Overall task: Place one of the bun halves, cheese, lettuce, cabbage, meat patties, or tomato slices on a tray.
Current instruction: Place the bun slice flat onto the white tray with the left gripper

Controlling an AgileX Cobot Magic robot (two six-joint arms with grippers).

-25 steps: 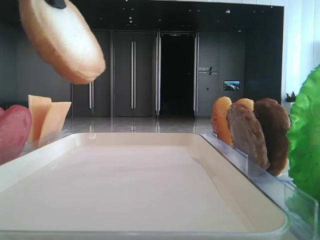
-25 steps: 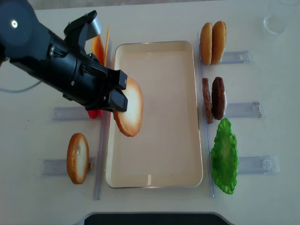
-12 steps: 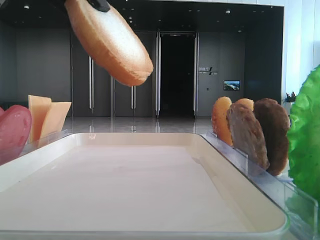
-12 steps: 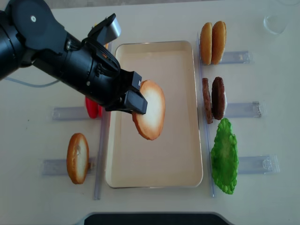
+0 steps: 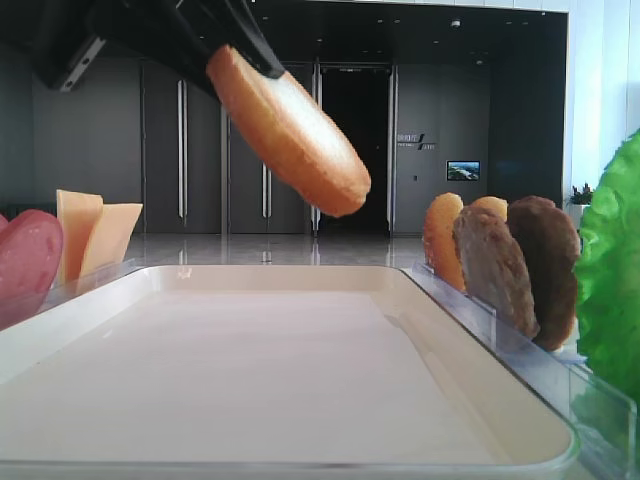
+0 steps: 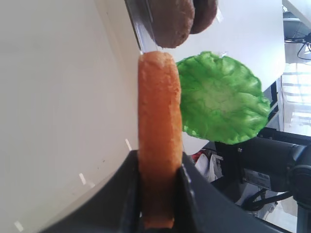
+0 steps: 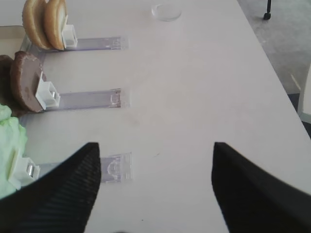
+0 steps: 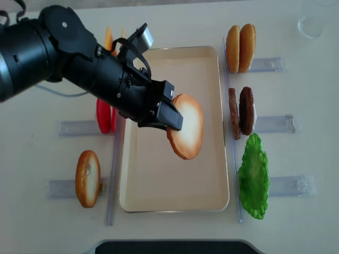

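My left gripper [image 8: 170, 112] is shut on a golden-brown bun half [image 8: 186, 127], gripping it by its rim. The bun hangs tilted in the air over the middle of the cream-white tray [image 8: 175, 201]. From the low exterior view the bun half [image 5: 290, 130] floats well above the tray floor [image 5: 250, 380]. The left wrist view shows the bun [image 6: 159, 121] edge-on between the two fingers of the left gripper [image 6: 159, 184], with the tray [image 6: 58, 97] beneath. My right gripper [image 7: 155, 179] is open over bare table, holding nothing.
Right of the tray stand two buns [image 8: 241, 48], dark patties [image 8: 242, 111] and a lettuce leaf [image 8: 254, 177] in clear racks. On its left are cheese [image 8: 108, 38], tomato slices [image 8: 104, 115] and another bun half [image 8: 87, 178]. A glass [image 8: 310, 24] sits at the far right corner.
The left arm has carried the bun half rightward, from above the tray's left rim to over the tray's middle. The bun stayed gripped.
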